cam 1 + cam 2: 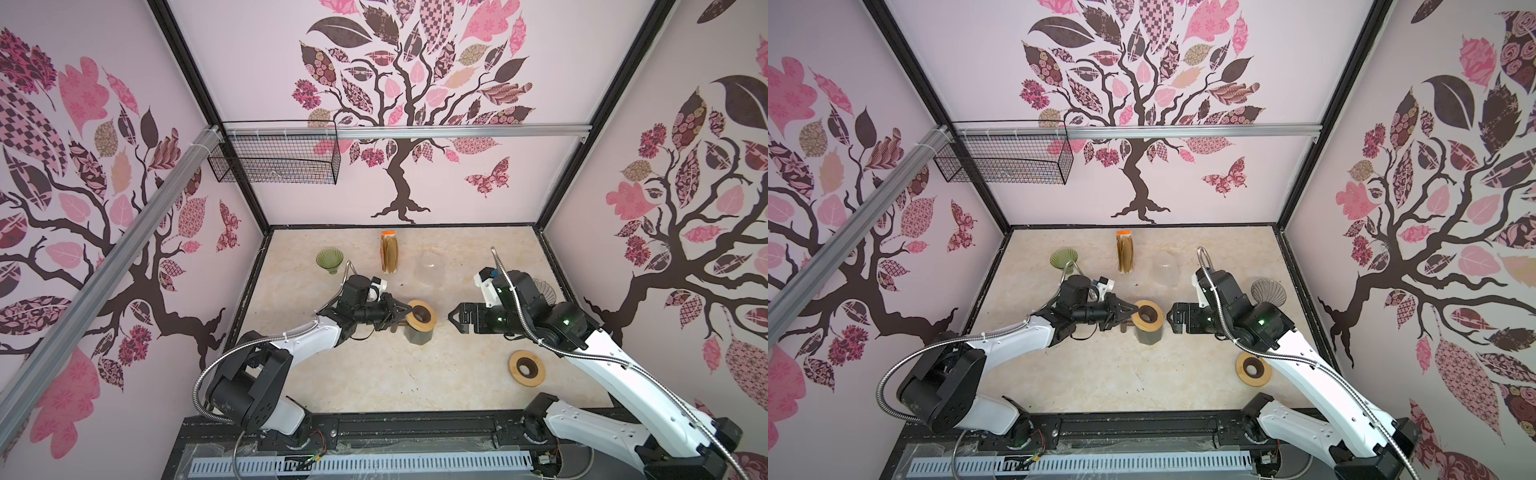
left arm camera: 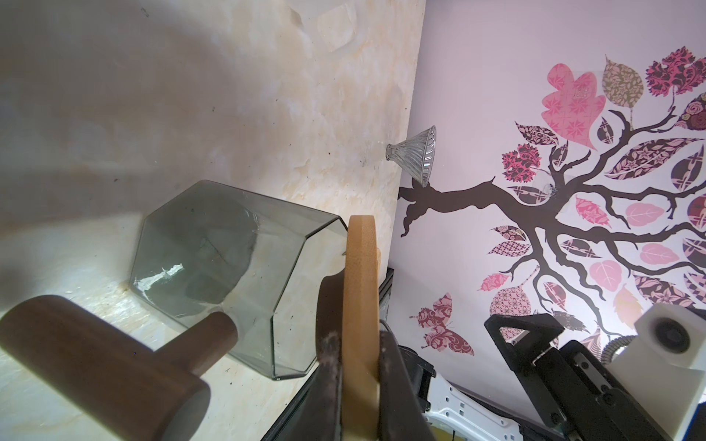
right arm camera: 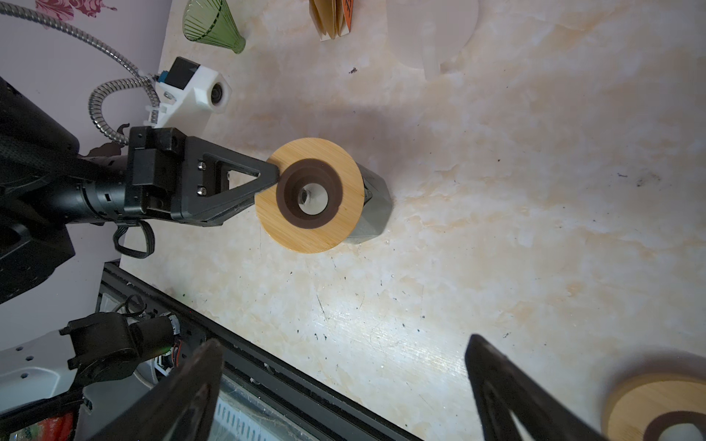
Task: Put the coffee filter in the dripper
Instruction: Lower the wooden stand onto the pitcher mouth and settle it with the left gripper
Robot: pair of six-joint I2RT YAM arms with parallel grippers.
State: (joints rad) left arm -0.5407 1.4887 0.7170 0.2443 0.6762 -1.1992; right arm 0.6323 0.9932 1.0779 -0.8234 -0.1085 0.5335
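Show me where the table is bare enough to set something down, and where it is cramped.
Widest bare patch: the table front, between the glass server, the loose wooden ring and the front rail. Crowded: mid-table, where the left pincer grips the server's wooden collar facing the open right pincer.

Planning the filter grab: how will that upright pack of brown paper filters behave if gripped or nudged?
The filter pack stands on its narrow edge, so a nudge would probably topple it. Its thin fanned paper sheets likely feel light and floppy, and may crumple.
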